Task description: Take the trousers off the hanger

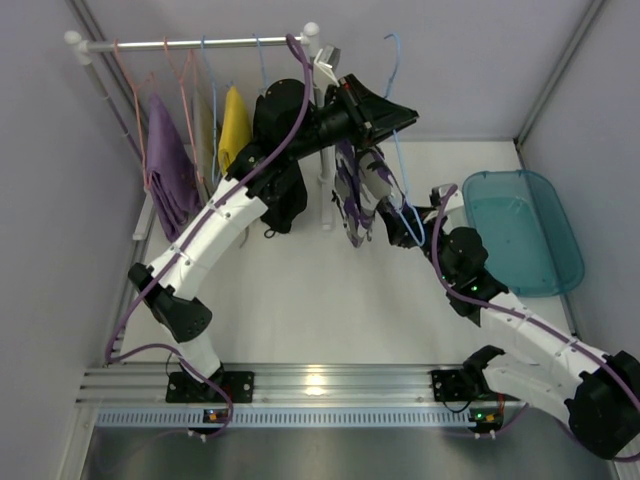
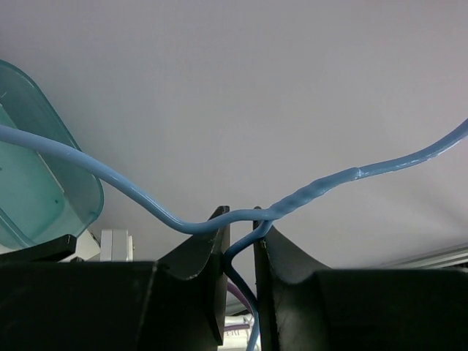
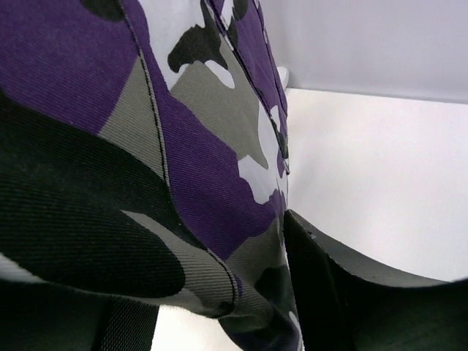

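We note white table (image 1: 300, 310). Teal plastic tub (image 1: 520, 235) rests on it at far right. Rack post (image 1: 324, 205) stands mid-back. Metal rail (image 1: 320, 385) runs along near edge.

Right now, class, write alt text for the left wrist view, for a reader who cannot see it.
The left gripper is closed on a light blue wire hanger beside its twisted neck, and the wire runs off to both sides. A translucent teal bin shows at the left edge, with a plain pale wall behind.
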Robot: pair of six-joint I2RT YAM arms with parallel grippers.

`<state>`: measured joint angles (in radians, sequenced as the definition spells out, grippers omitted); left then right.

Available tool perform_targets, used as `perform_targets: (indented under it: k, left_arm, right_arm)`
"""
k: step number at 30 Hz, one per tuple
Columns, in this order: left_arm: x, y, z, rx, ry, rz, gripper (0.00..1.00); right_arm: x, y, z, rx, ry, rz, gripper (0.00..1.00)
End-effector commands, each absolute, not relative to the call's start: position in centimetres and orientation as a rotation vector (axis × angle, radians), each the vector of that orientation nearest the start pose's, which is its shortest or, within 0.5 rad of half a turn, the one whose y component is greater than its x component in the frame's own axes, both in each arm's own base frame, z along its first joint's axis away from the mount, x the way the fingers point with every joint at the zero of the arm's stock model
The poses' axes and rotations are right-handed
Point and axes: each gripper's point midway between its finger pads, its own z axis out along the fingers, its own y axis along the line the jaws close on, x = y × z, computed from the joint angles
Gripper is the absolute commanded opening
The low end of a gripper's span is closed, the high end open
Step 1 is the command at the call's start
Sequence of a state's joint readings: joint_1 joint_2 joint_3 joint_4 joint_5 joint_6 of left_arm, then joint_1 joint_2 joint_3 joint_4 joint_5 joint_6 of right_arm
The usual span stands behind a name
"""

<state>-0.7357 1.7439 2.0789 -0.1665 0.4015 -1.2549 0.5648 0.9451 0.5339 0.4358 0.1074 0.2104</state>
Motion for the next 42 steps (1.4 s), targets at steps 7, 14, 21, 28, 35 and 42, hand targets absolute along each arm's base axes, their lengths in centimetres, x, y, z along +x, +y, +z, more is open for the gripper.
perform_targets:
  k: [7, 14, 21, 28, 35, 42]
  left_arm:
    - [24.9, -39.7, 59.2, 0.085, 1.523, -2.006, 0.0]
    - [24.9, -39.7, 58.6, 0.097, 1.528, -1.982, 0.0]
    - [26.4, -39.4, 55.0, 0.127, 1.583, -1.868, 0.0]
    - [27.9, -38.4, 49.8, 0.165, 1.661, -1.73, 0.0]
    - [28.2, -38.5, 45.0, 0.173, 1.77, -1.652, 0.0]
    - [28.1, -38.7, 41.3, 0.177, 1.856, -1.631, 0.0]
  right_arm:
    - [32.5, 18.4, 32.9, -0.125, 1.346, 0.517, 0.56]
    - [32.3, 18.2, 34.6, -0.118, 1.326, 0.536, 0.0]
    - [31.0, 16.4, 38.4, -0.019, 1.372, 0.652, 0.0]
    - [29.9, 12.9, 44.6, 0.111, 1.37, 0.82, 0.0]
    - [27.3, 12.2, 51.6, 0.131, 1.296, 1.038, 0.0]
    - [24.5, 11.1, 58.7, 0.124, 1.171, 1.119, 0.0]
